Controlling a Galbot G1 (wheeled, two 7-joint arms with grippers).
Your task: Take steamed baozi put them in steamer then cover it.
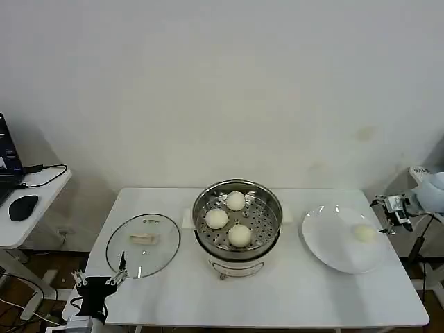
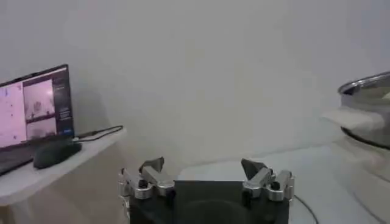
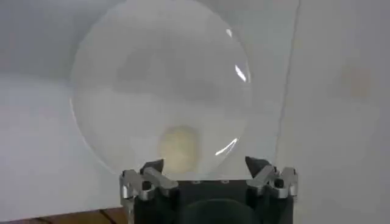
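Stainless steel gleams at the centre of the white table (image 1: 277, 291), where the round steamer (image 1: 237, 229) sits uncovered, its perforated tray holding three smooth cream-white baozi (image 1: 239, 235) clustered together. At nine o'clock from the steamer, the clear glass cover (image 1: 143, 245) lies flat on the tabletop, metal-rimmed, its pale bar handle facing up. At three o'clock, a glossy white plate (image 1: 333, 239) carries the fourth baozi (image 1: 364, 233) near its far-right edge.

My right gripper (image 1: 393, 211) hovers at the plate's three o'clock rim, fingers apart and closed on nothing; from my right wrist the bun (image 3: 180, 146) appears just beyond the spread fingertips. My left gripper (image 1: 101, 281) waits raised at the table's seven o'clock corner, just off the cover's rim, fingers likewise spread and empty. From my left wrist, the steamer's steel rim (image 2: 365, 91) is cut off by the edge of the view.

Beyond the table stands a plain pale wall. A side desk (image 1: 35, 208) at ten o'clock bears a laptop (image 1: 5, 156), partly cut off, and a dark mouse (image 1: 22, 207).
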